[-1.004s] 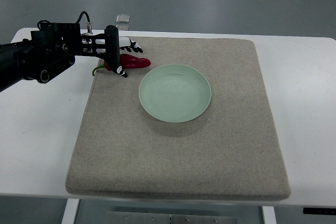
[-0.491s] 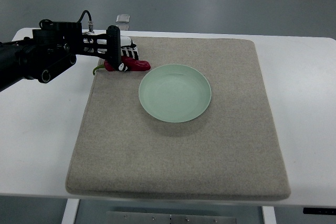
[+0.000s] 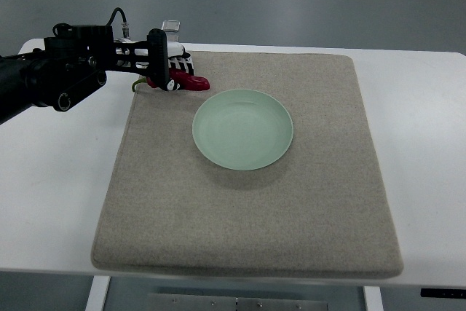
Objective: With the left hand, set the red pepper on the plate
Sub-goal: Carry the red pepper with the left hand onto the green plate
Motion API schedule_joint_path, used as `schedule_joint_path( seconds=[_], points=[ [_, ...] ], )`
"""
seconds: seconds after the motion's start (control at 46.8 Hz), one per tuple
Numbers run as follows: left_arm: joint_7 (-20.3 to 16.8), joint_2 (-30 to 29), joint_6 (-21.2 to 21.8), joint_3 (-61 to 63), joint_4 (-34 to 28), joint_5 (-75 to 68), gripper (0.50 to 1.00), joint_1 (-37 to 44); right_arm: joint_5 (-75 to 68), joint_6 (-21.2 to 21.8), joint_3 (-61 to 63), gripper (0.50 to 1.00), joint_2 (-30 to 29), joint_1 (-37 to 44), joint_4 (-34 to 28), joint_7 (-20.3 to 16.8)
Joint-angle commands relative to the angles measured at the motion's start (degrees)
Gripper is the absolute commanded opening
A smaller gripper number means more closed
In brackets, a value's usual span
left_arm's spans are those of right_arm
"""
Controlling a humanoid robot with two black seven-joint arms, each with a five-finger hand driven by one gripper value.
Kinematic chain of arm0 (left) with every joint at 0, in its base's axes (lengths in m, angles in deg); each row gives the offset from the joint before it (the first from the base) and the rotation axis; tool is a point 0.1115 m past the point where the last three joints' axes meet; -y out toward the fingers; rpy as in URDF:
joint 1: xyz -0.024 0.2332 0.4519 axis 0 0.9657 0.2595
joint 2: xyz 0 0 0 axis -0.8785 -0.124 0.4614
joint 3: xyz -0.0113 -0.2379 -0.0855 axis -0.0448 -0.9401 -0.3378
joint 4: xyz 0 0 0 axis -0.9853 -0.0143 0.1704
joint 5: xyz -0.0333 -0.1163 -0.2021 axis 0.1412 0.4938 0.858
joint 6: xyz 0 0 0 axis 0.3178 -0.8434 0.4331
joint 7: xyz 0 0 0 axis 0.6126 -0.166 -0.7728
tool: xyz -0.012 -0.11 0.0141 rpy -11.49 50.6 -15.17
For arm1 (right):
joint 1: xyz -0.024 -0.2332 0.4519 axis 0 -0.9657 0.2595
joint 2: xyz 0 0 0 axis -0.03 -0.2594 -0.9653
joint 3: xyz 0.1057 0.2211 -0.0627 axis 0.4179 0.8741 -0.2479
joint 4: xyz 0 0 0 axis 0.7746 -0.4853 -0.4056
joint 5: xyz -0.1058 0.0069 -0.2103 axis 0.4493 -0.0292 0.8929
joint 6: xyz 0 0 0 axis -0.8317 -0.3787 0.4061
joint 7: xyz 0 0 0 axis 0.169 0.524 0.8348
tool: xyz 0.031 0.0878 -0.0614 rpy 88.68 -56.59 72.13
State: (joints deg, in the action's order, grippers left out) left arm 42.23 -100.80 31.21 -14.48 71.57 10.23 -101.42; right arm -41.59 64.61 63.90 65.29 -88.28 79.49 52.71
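Note:
A red pepper [image 3: 192,81] with a green stem is held in my left hand [image 3: 175,72] over the far left corner of the grey mat [image 3: 247,202]. The fingers are curled around the pepper and it appears lifted a little off the mat. The red tip points right toward a pale green plate [image 3: 242,128], which sits on the mat to the right and nearer. The plate holds nothing. My left arm [image 3: 51,78] comes in from the left edge.
The mat lies on a white table [image 3: 51,180]. A small clear box [image 3: 171,26] sits at the table's far edge behind my hand. The right arm is out of view.
My left hand has closed on the pepper and raised it slightly, shifting it up and a little right. The plate has not moved.

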Motion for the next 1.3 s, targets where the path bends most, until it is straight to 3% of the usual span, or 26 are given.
schedule_joint_path(
  seconds=[0.0, 0.47, 0.961, 1.132, 1.282],
  points=[
    [0.0, -0.1, 1.9, -0.1, 2.2, -0.3, 0.529, -0.2, 0.0, 0.0, 0.0, 0.932, 0.0, 0.0, 0.0, 0.0],
    [-0.8, -0.1, 4.0, -0.1, 17.5, -1.4, 0.542, -2.0, -0.1, 0.0, 0.0, 0.932, 0.0, 0.0, 0.0, 0.0],
    [-0.8, -0.1, 3.4, 0.2, 21.7, -7.1, 0.591, -1.5, -0.1, 0.0, 0.0, 0.932, 0.0, 0.0, 0.0, 0.0],
    [-0.8, 0.0, 3.4, 0.0, 21.7, -7.0, 0.69, -1.4, 0.0, 0.0, 0.0, 0.932, 0.0, 0.0, 0.0, 0.0],
    [-0.8, -0.1, 3.4, 0.0, 21.7, -7.0, 0.735, -1.4, 0.0, 0.0, 0.0, 0.932, 0.0, 0.0, 0.0, 0.0]
  ],
)
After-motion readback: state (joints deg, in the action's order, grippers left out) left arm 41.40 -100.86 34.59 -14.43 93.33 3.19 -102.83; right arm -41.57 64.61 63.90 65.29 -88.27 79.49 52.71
